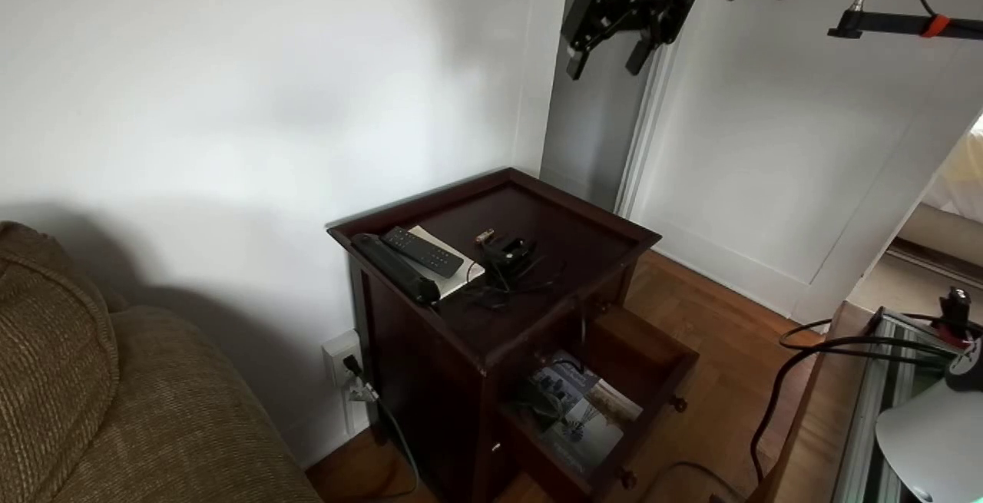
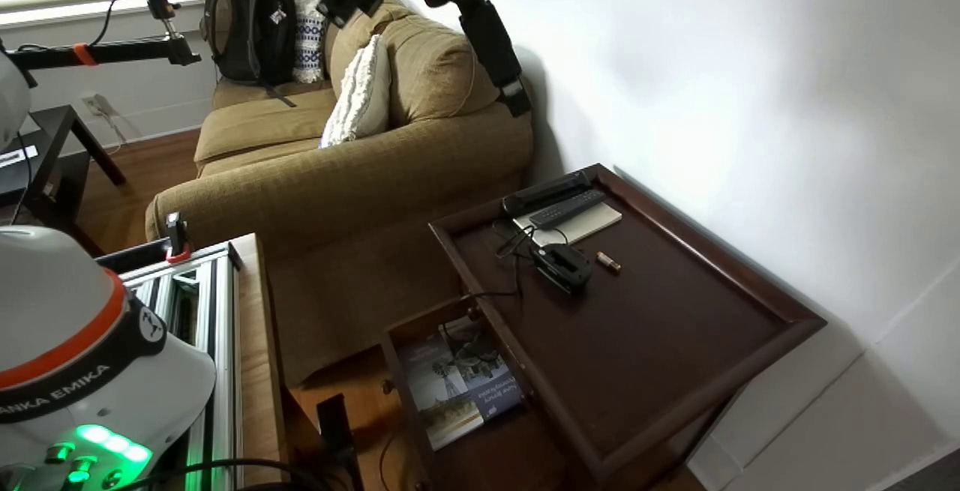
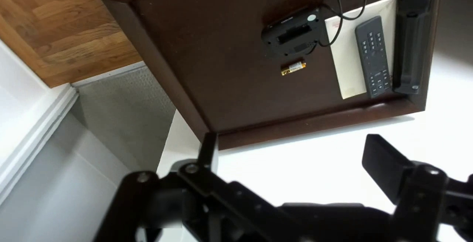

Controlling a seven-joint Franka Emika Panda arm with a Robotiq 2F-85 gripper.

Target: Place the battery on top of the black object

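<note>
The tan sofa (image 1: pixel 169 380) fills the left, and past it an outlet (image 1: pixel 342 353) sits low on the white wall (image 1: pixel 230 88). Then comes the dark nightstand (image 1: pixel 572 234). Along its left edge lies a long black bar (image 1: pixel 395 269), and next to that a remote (image 1: pixel 422 251) resting on a pale pad (image 1: pixel 455 282). The battery (image 1: pixel 484 236) lies flat on the nightstand, just beside the black object (image 1: pixel 508 252) but apart from it; a cord (image 3: pixel 341 14) trails from the black object over the pad. Below, the drawer (image 1: pixel 633 334) stands pulled out, some printed matter (image 1: pixel 591 418) inside. Up high, well above the nightstand's level, hangs the gripper (image 1: pixel 607 67), its two fingers (image 3: pixel 384 168) spread wide apart. At the far right I see the robot's white base (image 1: pixel 937 441) beside metal rails (image 1: pixel 868 403).
</note>
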